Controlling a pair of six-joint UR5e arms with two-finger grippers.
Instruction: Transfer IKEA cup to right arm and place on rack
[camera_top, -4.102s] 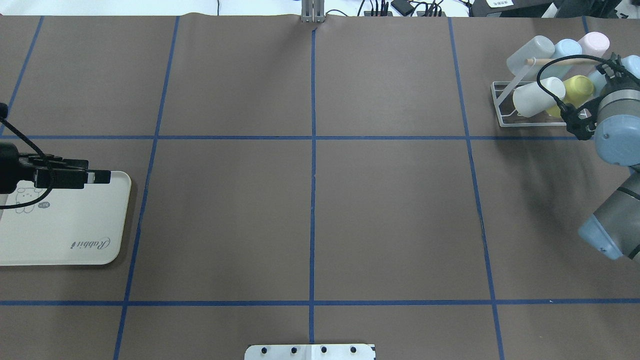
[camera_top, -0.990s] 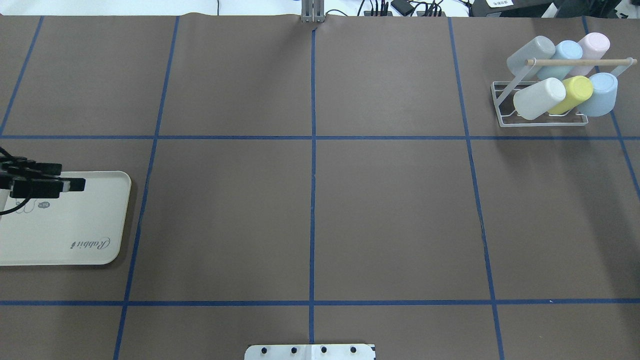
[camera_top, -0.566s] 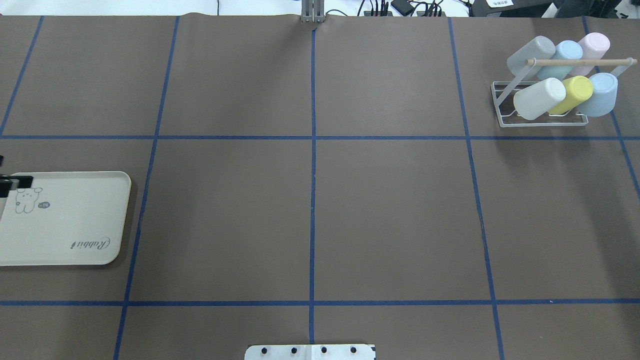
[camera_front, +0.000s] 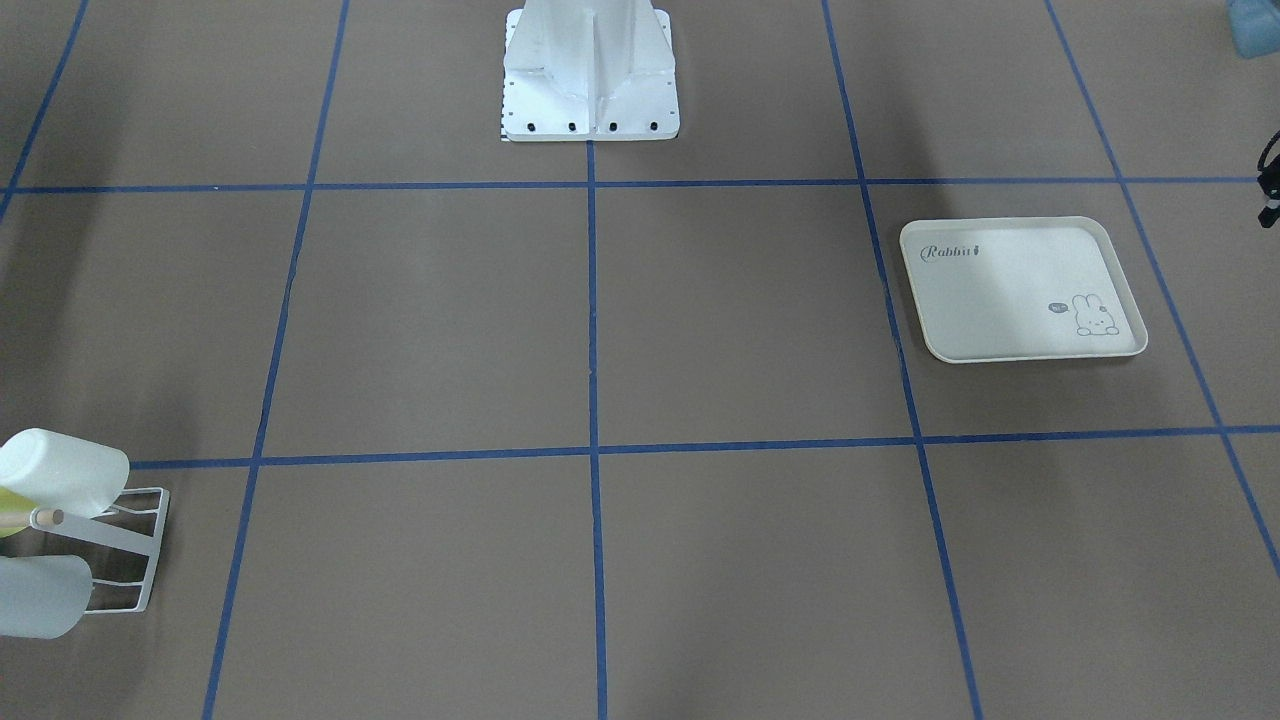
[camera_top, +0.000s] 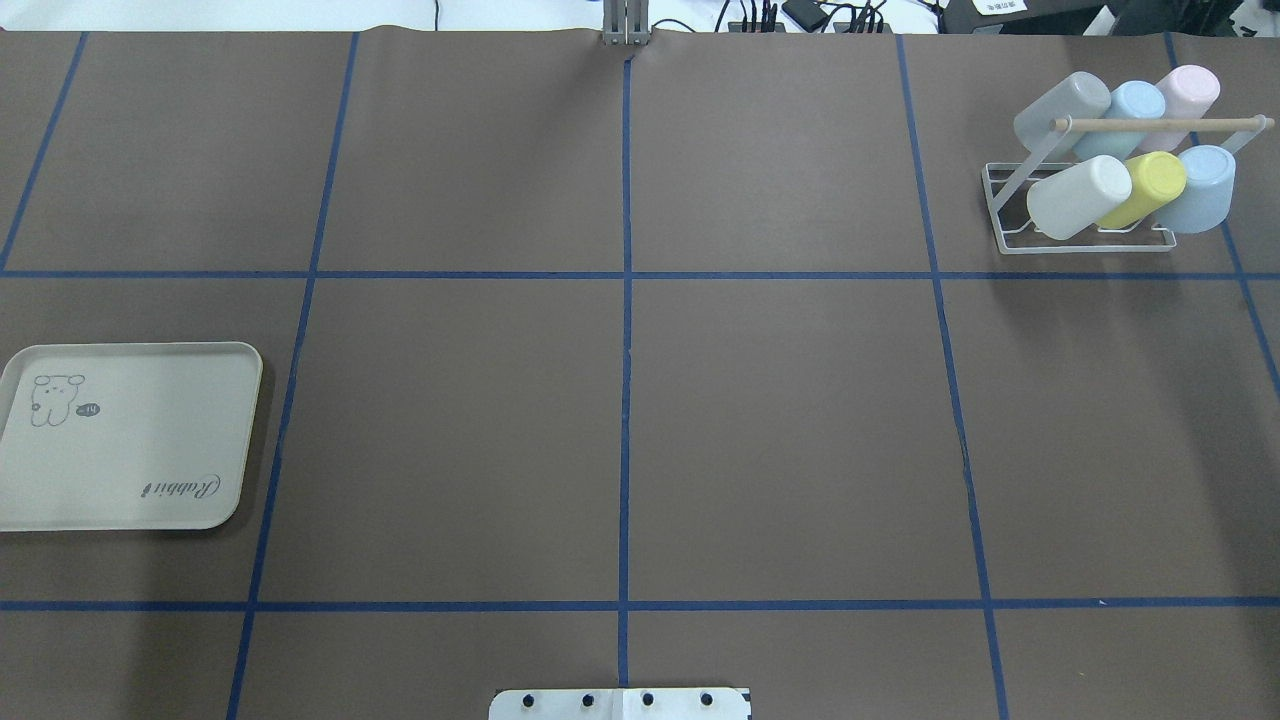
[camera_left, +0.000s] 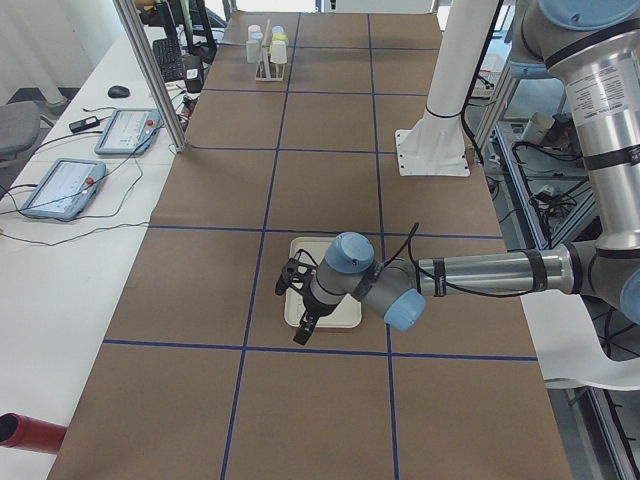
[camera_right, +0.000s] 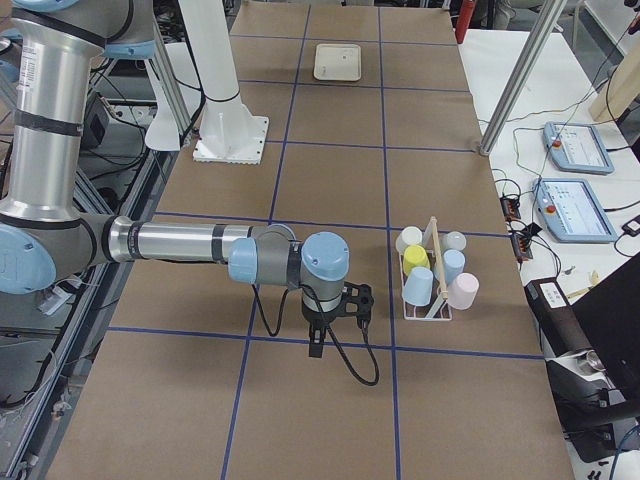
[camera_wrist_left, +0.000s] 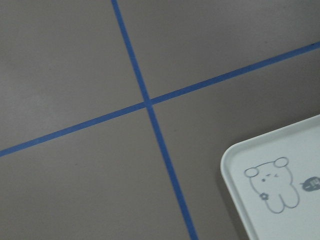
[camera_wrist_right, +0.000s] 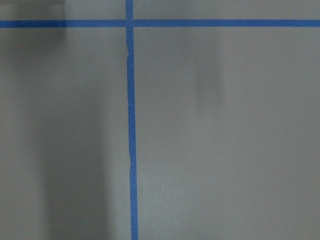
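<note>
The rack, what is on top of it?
Six cups lean on the rack: grey cup, back blue cup and pink cup behind; white cup, yellow cup and front blue cup nearer. The prongs inside them are hidden.

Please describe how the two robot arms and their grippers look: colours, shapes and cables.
Both arms are silver-grey tubes with light-blue caps on rounded joints. The left arm has a thin black cable; the left gripper is black. The right arm has a thicker black cable that loops below the right gripper, also black.
</note>
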